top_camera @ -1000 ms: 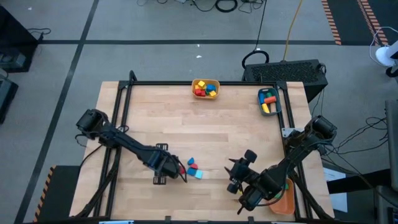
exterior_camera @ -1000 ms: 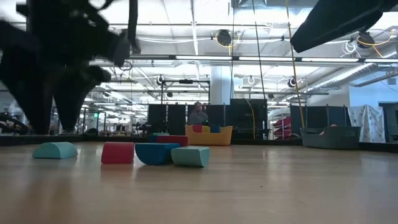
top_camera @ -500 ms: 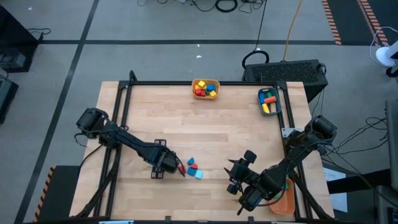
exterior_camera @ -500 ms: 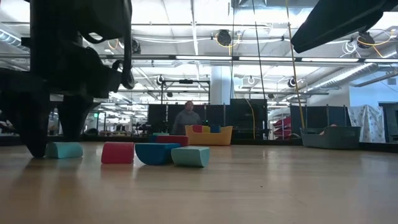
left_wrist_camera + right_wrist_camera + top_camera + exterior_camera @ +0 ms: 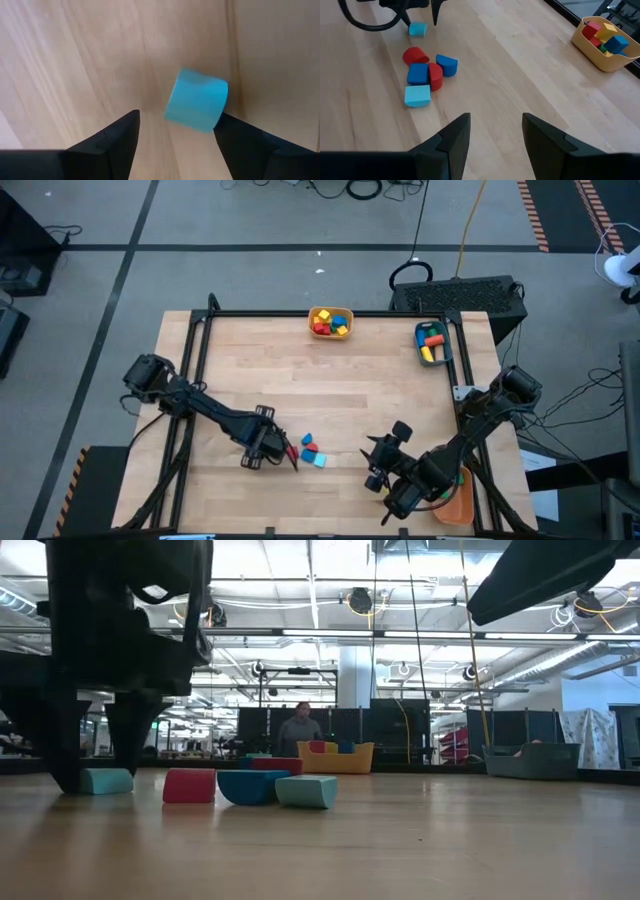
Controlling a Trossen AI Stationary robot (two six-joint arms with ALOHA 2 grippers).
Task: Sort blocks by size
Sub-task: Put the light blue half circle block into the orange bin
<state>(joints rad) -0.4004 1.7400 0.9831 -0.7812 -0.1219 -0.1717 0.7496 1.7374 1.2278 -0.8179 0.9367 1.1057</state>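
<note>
Left gripper (image 5: 175,131): fingers spread, lowered astride a cyan block (image 5: 196,100), which lies on the table (image 5: 300,370) apart from the loose cluster; the block sits skewed, so the jaws are best squared to flat faces before closing.
Loose cluster (image 5: 427,75): red, blue and cyan painted pieces, some rounded.
Right gripper (image 5: 492,142): parted, empty, held near the table's right front.
Yellow bin (image 5: 331,322): sorted blocks held at the far edge.
</note>
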